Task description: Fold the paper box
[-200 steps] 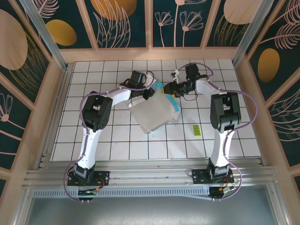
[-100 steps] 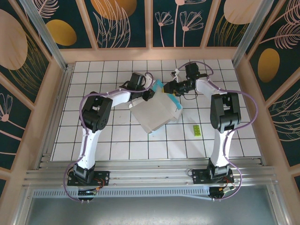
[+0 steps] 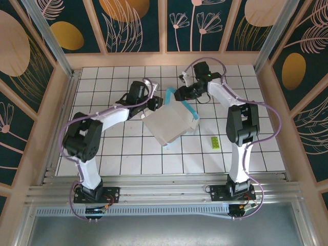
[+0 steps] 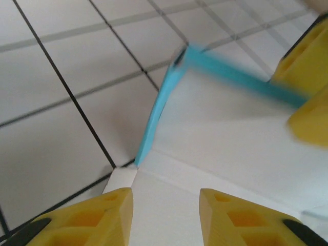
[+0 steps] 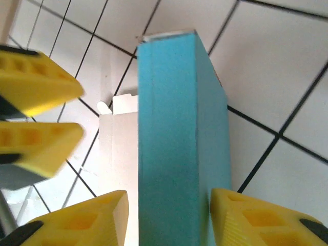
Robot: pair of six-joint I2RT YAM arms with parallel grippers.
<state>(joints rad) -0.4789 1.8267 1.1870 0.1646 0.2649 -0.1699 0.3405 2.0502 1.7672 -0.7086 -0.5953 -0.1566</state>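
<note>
Done: the paper box [image 3: 169, 125] lies white face up mid-bench [image 3: 102, 154], with teal walls [image 3: 193, 114] raised along its far and right edges.
Left to do: the near sides look flat, so I judge them unfolded.
Left hand [image 4: 164, 200]: fingers apart over the white panel, gripping nothing.
Right hand [image 5: 169, 200]: straddles a teal wall; whether it is clamped, I cannot tell.
Arms: both are stretched forward, wrists converging over the box's far corner.
</note>
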